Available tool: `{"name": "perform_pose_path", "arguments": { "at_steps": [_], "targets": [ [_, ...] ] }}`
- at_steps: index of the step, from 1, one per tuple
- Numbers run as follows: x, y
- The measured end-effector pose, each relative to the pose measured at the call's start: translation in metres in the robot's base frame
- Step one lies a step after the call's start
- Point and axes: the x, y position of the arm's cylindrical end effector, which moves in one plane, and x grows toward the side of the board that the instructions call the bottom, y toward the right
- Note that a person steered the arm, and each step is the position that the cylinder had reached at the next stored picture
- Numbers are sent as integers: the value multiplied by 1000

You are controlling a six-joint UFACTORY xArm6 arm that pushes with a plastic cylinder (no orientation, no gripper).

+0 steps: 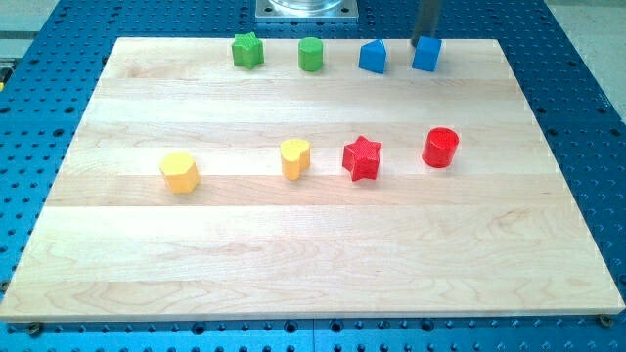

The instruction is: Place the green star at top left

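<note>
The green star [247, 50] sits near the top edge of the wooden board [313, 254], left of centre. A green cylinder [311, 55] stands to its right. My tip [423, 40] comes down at the view's top right, just behind the blue cube [426, 55], touching or nearly touching its top edge. The tip is far to the right of the green star, with the green cylinder and a blue wedge-like block [373, 57] between them.
A yellow hexagon-like block [180, 172], a yellow heart [295, 157], a red star [362, 157] and a red cylinder [440, 148] lie in a row across the board's middle. A metal base plate [307, 10] sits beyond the top edge. Blue perforated table surrounds the board.
</note>
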Motion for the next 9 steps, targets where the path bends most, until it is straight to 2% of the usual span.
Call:
{"name": "perform_pose_path", "arguments": {
  "at_steps": [3,4,6,8,9],
  "targets": [
    [4,-177],
    [18,-246],
    [46,-249],
    [55,-307],
    [57,-307]
  ]
}}
